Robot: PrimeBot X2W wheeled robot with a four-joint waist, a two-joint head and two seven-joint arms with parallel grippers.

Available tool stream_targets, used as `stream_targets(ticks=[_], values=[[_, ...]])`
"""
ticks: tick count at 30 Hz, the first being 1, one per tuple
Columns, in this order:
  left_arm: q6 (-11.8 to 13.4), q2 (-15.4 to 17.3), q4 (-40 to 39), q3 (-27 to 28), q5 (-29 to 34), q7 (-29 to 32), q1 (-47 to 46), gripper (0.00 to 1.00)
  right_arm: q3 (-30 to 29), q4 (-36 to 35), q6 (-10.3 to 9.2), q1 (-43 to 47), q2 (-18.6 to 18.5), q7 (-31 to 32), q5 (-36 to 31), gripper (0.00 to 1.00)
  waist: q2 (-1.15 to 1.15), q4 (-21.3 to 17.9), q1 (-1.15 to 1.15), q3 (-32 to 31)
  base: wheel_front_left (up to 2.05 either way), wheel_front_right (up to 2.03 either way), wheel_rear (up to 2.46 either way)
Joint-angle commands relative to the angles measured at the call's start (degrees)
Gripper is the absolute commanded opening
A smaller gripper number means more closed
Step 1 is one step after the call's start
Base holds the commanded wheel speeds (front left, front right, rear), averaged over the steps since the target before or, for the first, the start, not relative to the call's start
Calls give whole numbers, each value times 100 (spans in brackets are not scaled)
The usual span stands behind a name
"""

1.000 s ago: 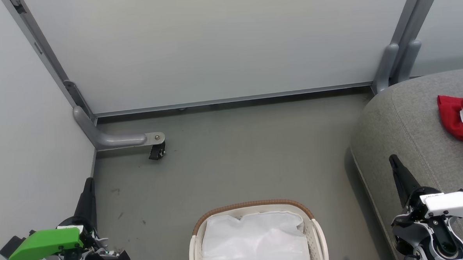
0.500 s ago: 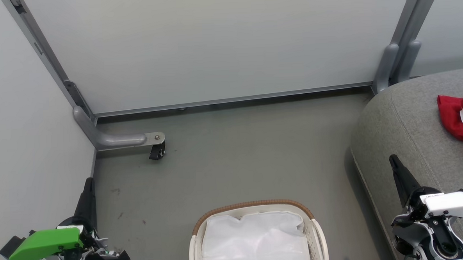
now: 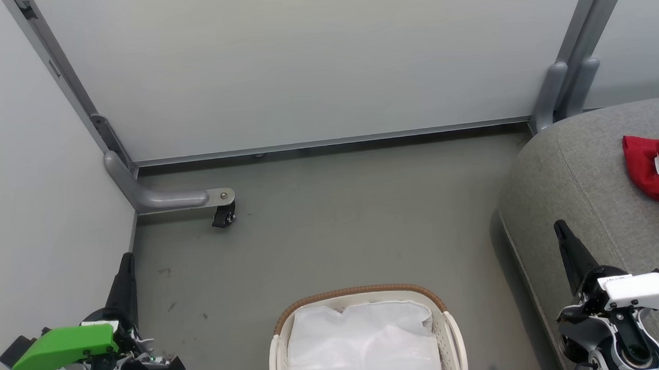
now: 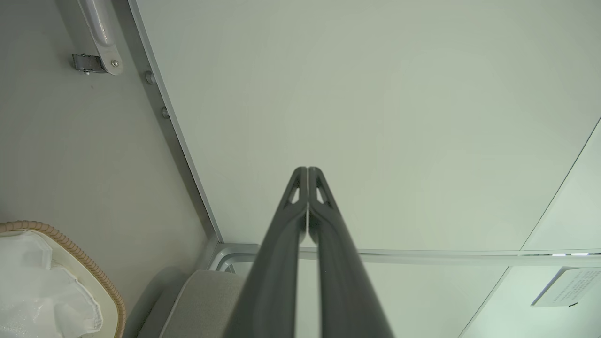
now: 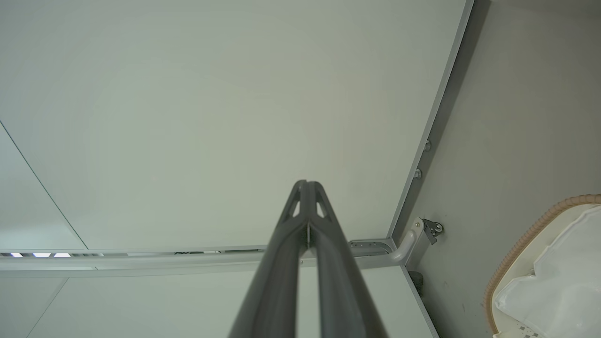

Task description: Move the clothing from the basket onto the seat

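Resting on seat [image 3: 584, 168], red clothing [image 3: 643, 163], basket [image 3: 362, 291] with white liner [image 3: 364, 339], left gripper [image 3: 126, 259], right gripper [image 3: 559, 228] both closed, empty, label [image 4: 566, 286] illegible

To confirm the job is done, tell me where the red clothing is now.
In the head view the clothing lies at the far right edge, on the seat, apart from the basket at bottom centre.
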Motion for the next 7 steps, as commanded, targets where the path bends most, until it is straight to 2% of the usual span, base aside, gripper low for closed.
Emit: stream_targets(ticks=[1,7], values=[[-20,40,-6,14,-18,26,-65,0,-8,-17,-2,64,-13,8,18,0,0,0,0,0,0,0,0],[-20,40,-6,14,-18,26,-65,0,-8,-17,-2,64,-13,8,18,0,0,0,0,0,0,0,0]])
